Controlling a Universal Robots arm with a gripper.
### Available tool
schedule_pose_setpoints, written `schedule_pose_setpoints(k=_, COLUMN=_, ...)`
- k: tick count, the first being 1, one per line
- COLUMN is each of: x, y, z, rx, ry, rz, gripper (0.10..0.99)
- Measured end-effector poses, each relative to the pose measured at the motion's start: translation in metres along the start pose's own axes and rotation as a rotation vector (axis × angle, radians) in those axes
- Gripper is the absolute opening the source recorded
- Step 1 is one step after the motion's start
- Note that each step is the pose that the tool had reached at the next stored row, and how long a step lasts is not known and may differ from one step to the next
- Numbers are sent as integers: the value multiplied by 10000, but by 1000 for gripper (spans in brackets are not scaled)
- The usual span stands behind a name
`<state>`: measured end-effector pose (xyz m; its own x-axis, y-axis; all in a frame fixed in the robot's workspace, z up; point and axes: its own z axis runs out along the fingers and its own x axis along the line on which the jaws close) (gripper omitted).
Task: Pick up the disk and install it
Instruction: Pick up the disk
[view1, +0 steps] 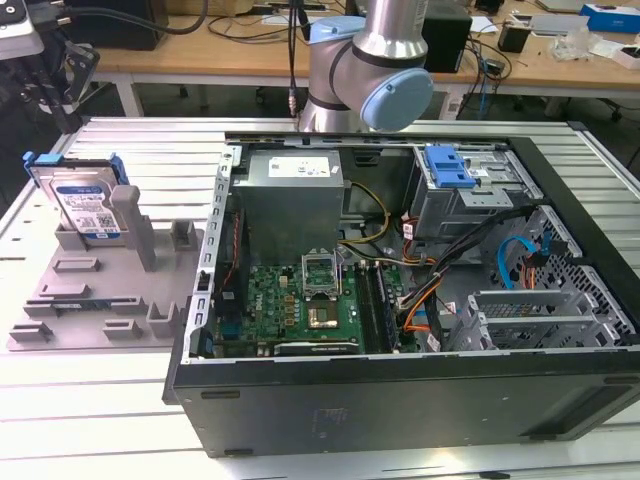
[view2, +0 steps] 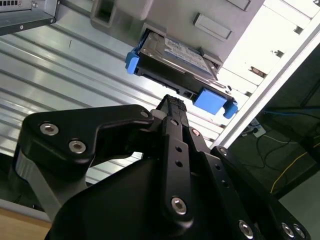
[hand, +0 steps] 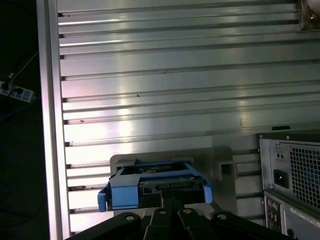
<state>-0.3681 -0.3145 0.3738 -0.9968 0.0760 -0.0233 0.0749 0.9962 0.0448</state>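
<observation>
The disk (view1: 88, 207) stands on edge in a slot of the grey fixture plate (view1: 90, 300), at the exterior view's left. It is a silver drive with a white-and-blue label in a blue carrier. In both wrist views the disk (view2: 172, 52) (hand: 155, 182) lies just beyond my black fingers. My gripper (view2: 170, 104) (hand: 172, 207) is shut with nothing in it. It hovers above the aluminium table, a short gap from the disk and not touching it. The robot arm (view1: 370, 70) rises at the back centre.
An open computer case (view1: 400, 385) lies on the table at the exterior view's right, showing a motherboard (view1: 300, 305), power supply (view1: 295, 195), cables and a drive bay with a blue latch (view1: 447, 167). Upright posts (view1: 142, 230) stand on the fixture plate. Cluttered workbenches stand behind.
</observation>
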Motion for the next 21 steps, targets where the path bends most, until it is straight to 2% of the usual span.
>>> schedule_pose_setpoints(k=5, x=1, y=1, z=0, rx=20, ry=15, rz=-191, gripper=106)
schedule_pose_setpoints(k=8, x=1, y=1, z=4, rx=-7, ry=84, rz=-1395, gripper=106)
schedule_pose_setpoints(k=12, x=0, y=0, z=6, rx=-24, ry=128, rz=-2147, gripper=106)
schedule_pose_setpoints(k=14, x=1, y=1, z=6, rx=-38, ry=179, rz=-2897, gripper=106)
schedule_pose_setpoints(k=17, x=1, y=2, z=6, rx=-49, ry=230, rz=-3644, gripper=114)
schedule_pose_setpoints(k=18, x=1, y=2, z=6, rx=-54, ry=253, rz=-3967, gripper=235)
schedule_pose_setpoints(k=21, x=1, y=3, z=6, rx=-72, ry=322, rz=-4970, gripper=420)
